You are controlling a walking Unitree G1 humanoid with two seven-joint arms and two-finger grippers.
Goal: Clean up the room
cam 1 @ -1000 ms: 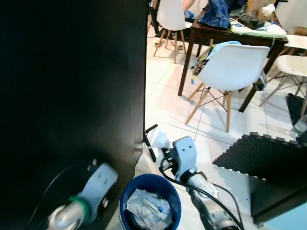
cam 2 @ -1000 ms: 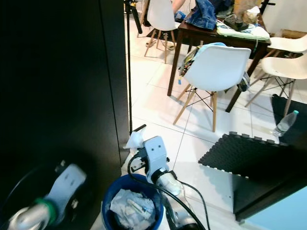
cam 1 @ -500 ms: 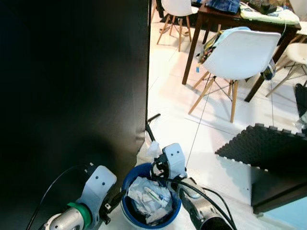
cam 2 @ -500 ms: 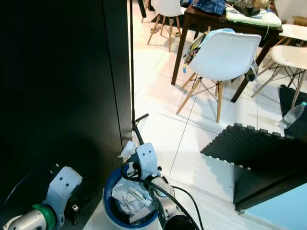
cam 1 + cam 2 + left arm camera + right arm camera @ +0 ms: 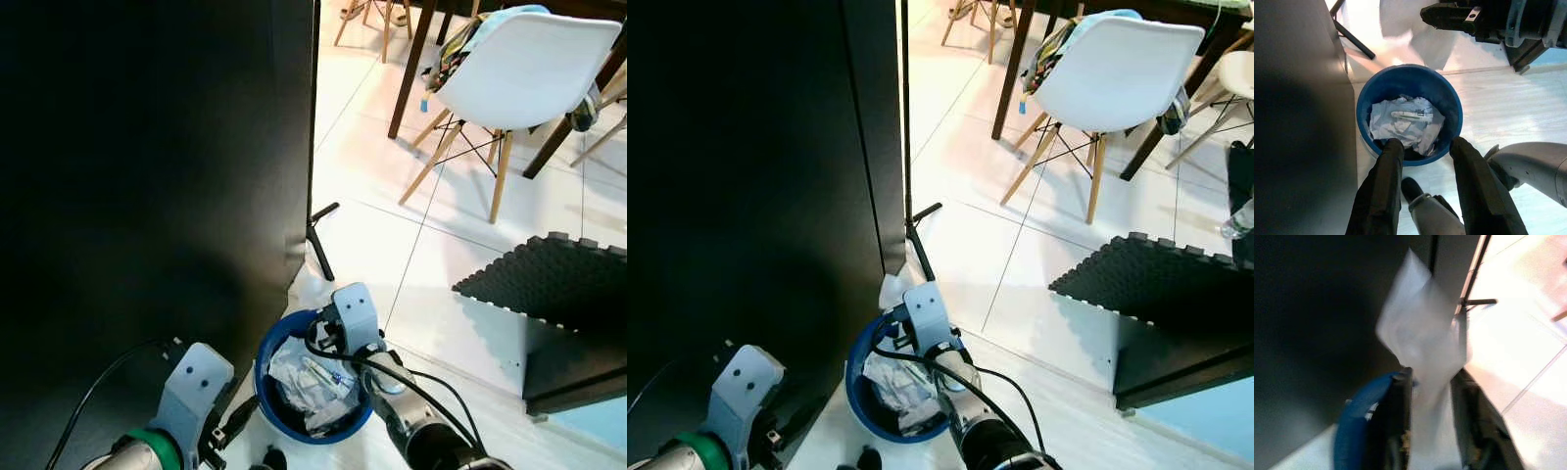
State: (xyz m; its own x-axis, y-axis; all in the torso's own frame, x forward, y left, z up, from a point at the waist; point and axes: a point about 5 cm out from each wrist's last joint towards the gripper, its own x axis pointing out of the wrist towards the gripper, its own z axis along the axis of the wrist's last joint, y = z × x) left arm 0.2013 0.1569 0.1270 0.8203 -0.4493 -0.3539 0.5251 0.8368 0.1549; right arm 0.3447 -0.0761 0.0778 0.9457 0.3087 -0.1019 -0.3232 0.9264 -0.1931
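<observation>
A blue bin [image 5: 266, 350] full of crumpled white paper [image 5: 306, 382] stands on the floor beside a black panel. My right gripper [image 5: 1432, 374] is shut on a white sheet of paper [image 5: 1418, 340], held over the bin's far rim [image 5: 1410, 68]. The same sheet [image 5: 895, 287] hangs just past that rim, next to the panel's edge. My left gripper [image 5: 1422, 144] is open, its fingertips [image 5: 1392, 145] at the bin's near rim. From the head, the left gripper [image 5: 238, 413] sits low at the bin's near left side.
A tall black panel [image 5: 147, 166] takes up the left side. A black stand leg [image 5: 317, 245] lies on the white tiles behind the bin. Farther off are a white chair [image 5: 534, 69], a dark table leg [image 5: 411, 69], a black foam mat [image 5: 549, 284] and a water bottle [image 5: 1238, 219].
The camera has tilted down and moved closer. My right gripper has come down with the white sheet to the bin's far rim. My left gripper has moved across to the near rim.
</observation>
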